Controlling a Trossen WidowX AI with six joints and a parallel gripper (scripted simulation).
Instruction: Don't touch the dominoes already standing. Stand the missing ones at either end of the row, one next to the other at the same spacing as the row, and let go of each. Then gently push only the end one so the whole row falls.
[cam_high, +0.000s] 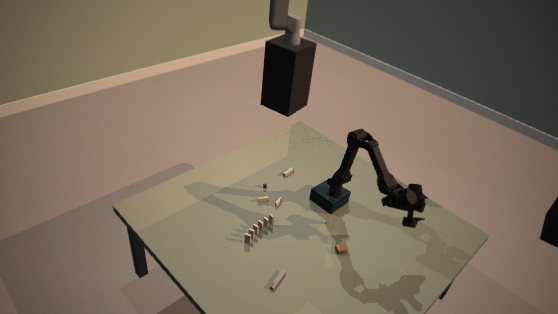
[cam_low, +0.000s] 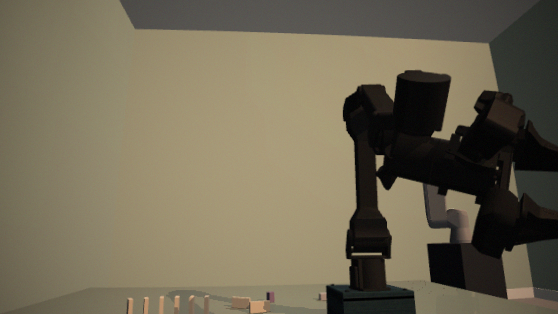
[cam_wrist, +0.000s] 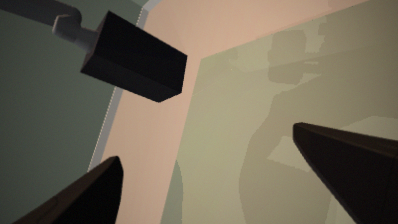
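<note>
A row of several tan dominoes (cam_high: 259, 228) (cam_low: 168, 304) stands near the middle of the table (cam_high: 200, 250). Two loose tan dominoes lie flat beyond the row's far end, one (cam_high: 263, 199) (cam_low: 240, 302) a little further left than the other (cam_high: 278, 202) (cam_low: 260, 306). My gripper (cam_high: 412, 220) (cam_wrist: 209, 147) is open and empty. It hangs well above the table's right side, far from the row and the loose dominoes. The wrist view shows bare table top and floor between the fingers.
A small purple piece (cam_high: 264, 185) (cam_low: 270, 296), a white cylinder (cam_high: 288, 172), an orange block (cam_high: 341, 248) and a pale grey block (cam_high: 277, 280) lie on the table. The arm's base (cam_high: 329, 196) stands right of the row. A black pedestal with a grey robot arm on it stands beyond the far table edge.
</note>
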